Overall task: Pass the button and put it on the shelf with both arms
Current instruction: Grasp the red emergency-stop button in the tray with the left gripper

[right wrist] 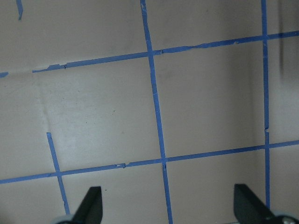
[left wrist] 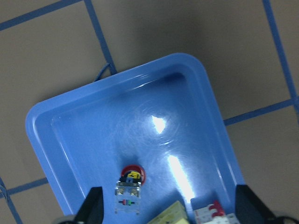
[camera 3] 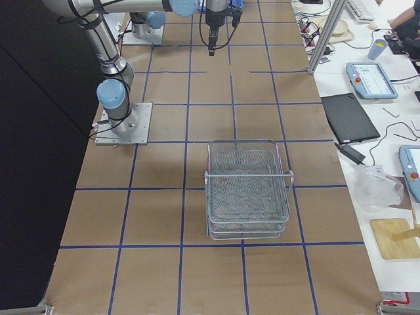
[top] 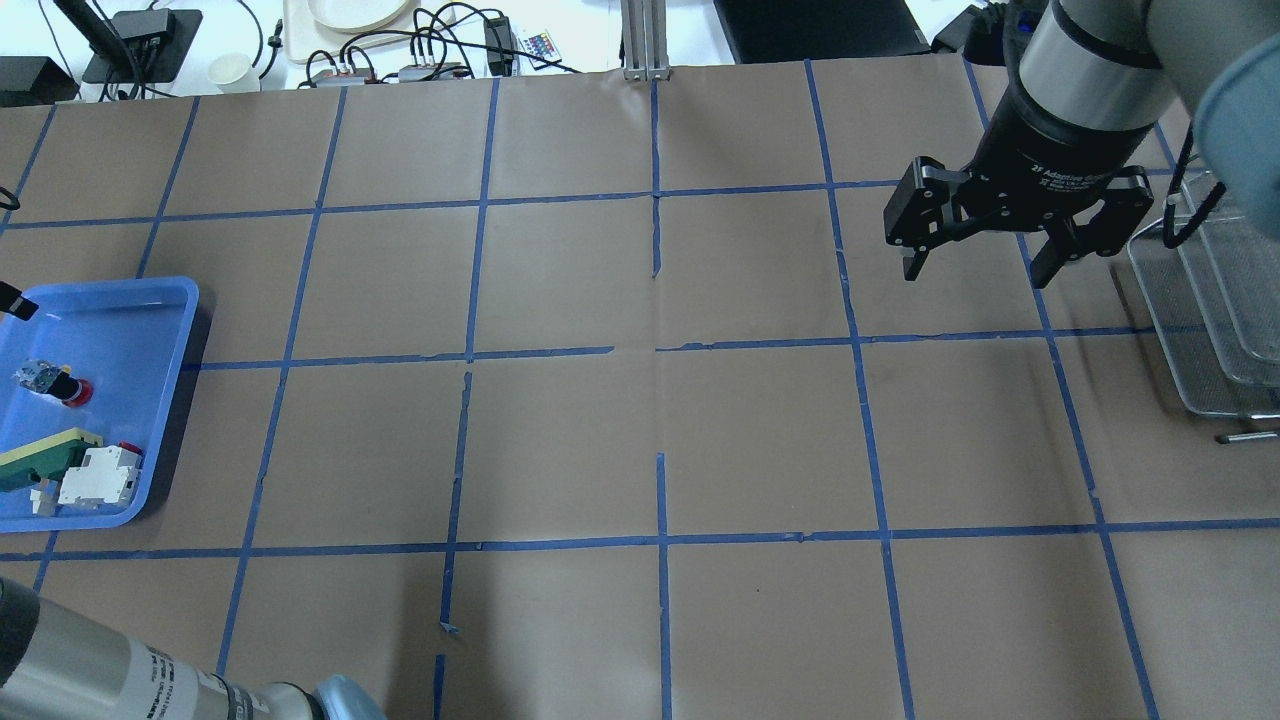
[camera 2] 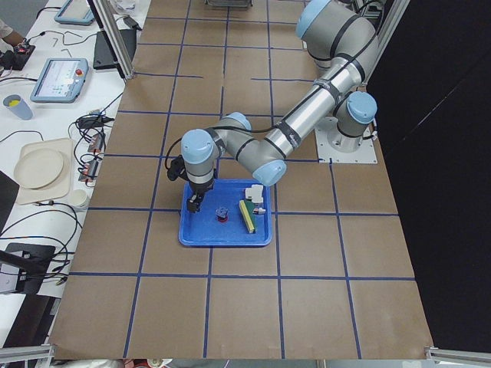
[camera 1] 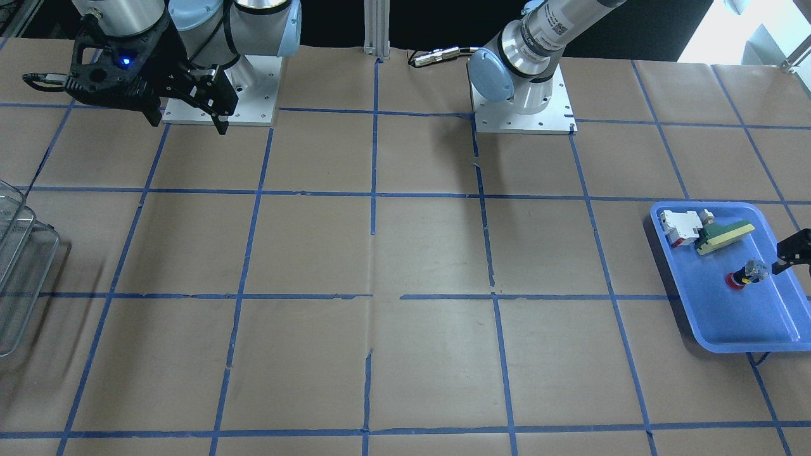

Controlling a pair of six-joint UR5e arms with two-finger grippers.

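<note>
The button [camera 1: 744, 275] stands upright in the blue tray [camera 1: 747, 329], red cap down. It also shows in the overhead view [top: 55, 382] and the left wrist view [left wrist: 130, 186]. My left gripper [left wrist: 170, 210] is open and empty above the tray, with the button below it near one finger. Only one fingertip [camera 1: 795, 250] of it shows in the front view. My right gripper [top: 978, 270] is open and empty, held high beside the wire mesh shelf [top: 1210, 310]. The shelf [camera 3: 248, 190] is empty.
The tray [top: 120, 320] also holds a white-and-red block [top: 100, 475] and a green-yellow wedge [top: 40, 458] close to the button. The table is brown paper with a blue tape grid [right wrist: 154, 93]. Both arm bases [camera 1: 523, 114] stand at the robot's edge.
</note>
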